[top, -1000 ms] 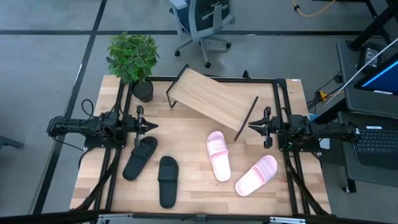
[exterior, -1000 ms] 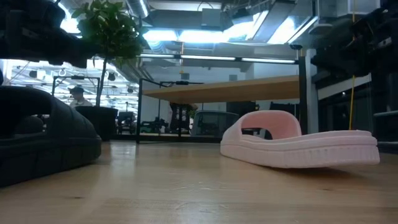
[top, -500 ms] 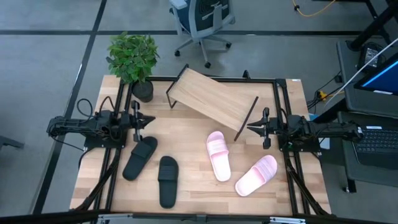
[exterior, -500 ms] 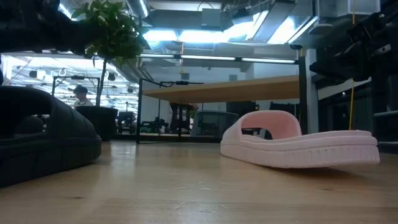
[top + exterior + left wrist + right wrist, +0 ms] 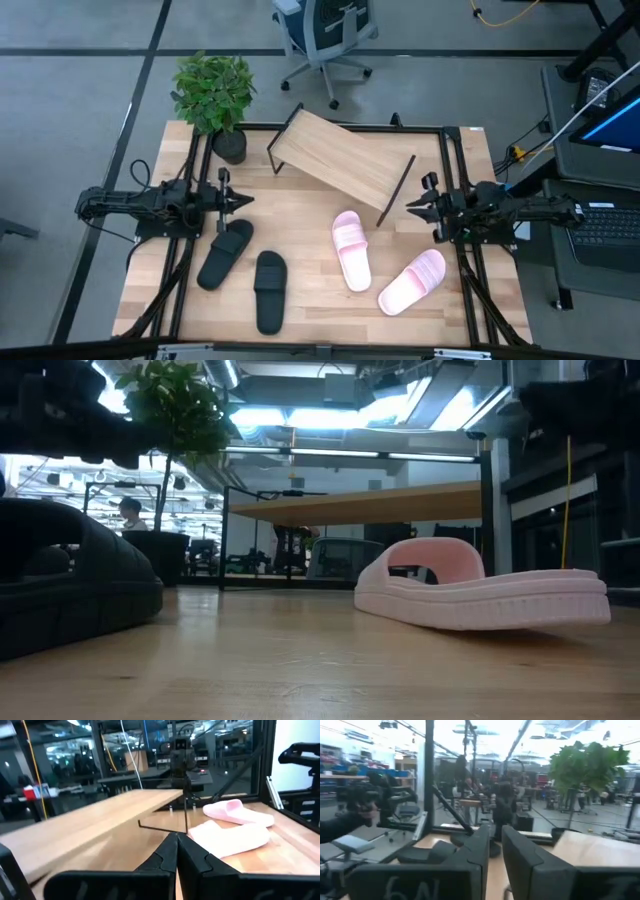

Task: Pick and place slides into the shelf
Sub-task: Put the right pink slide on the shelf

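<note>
Two black slides [image 5: 224,253] [image 5: 269,290] lie sole-down on the table's left half. Two pale pink slides [image 5: 351,249] [image 5: 412,281] lie sole-down on its right half. The slanted wooden shelf [image 5: 340,163] stands on thin black legs near the far edge, with nothing on it. My left gripper [image 5: 243,203] hovers shut just beyond the far black slide, pointing right; its fingers meet in the left wrist view [image 5: 176,839]. My right gripper [image 5: 408,207] hovers by the shelf's right leg, pointing left, its fingers a narrow gap apart [image 5: 496,851]. Neither touches anything.
A potted plant [image 5: 214,95] stands at the table's far left corner beside the shelf. Black frame rails [image 5: 185,270] [image 5: 470,290] run along the table's left and right sides. An office chair [image 5: 325,35] is on the floor beyond. Bare wood [image 5: 300,215] lies between the two grippers.
My left gripper swung briefly toward the far-left side, then came back to where it was. My right gripper drew back a little toward the table's right edge and turned; in the low view its dark bulk has risen. The slides and shelf have not moved.
</note>
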